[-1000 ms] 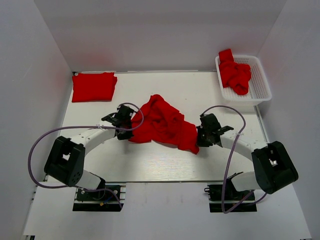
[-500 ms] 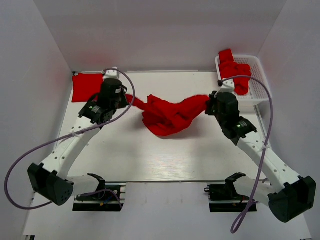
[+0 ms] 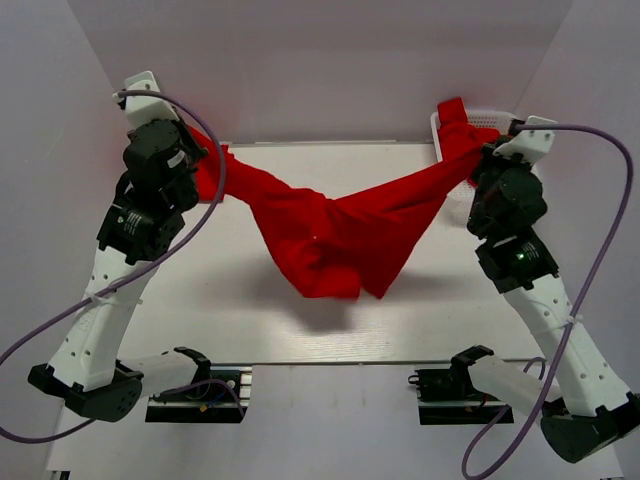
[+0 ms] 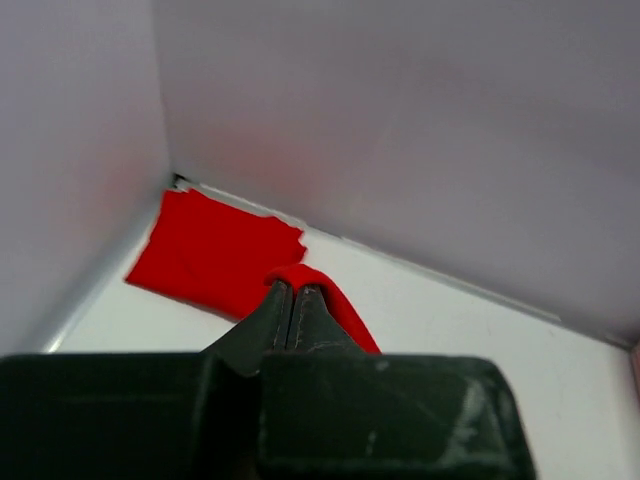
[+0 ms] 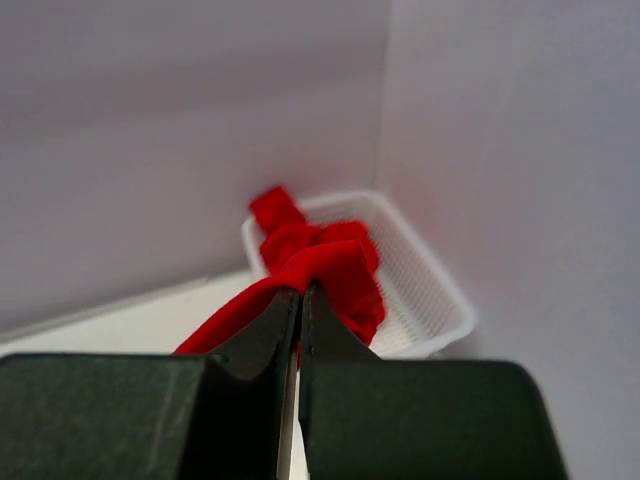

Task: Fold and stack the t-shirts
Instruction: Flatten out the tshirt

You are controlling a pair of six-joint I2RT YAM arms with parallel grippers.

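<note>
Fingers first: the left fingers (image 4: 283,305) are pressed together on a fold of red cloth, a corner of the t-shirt (image 3: 335,235) that humps over their tips. The right fingers (image 5: 290,308) are likewise pressed together, pinching another edge of that same t-shirt, which bunches just past their tips. Between the 2 pairs of fingers the t-shirt is stretched out in the air. It sags in a loose V whose lowest folds hang over the middle of the worktop (image 3: 200,300), with a shadow on the surface beneath them. Beyond the left fingers, down in the far corner of the worktop by the back wall, lies 1 folded t-shirt (image 4: 210,255), flat and squarish. Beyond the right fingers a white lattice basket (image 5: 425,300) stands against the side wall. It holds more crumpled t-shirts (image 5: 278,210), 1 end poking up over its far rim. Both arms are raised high and well apart, 1 to either side of the worktop.
</note>
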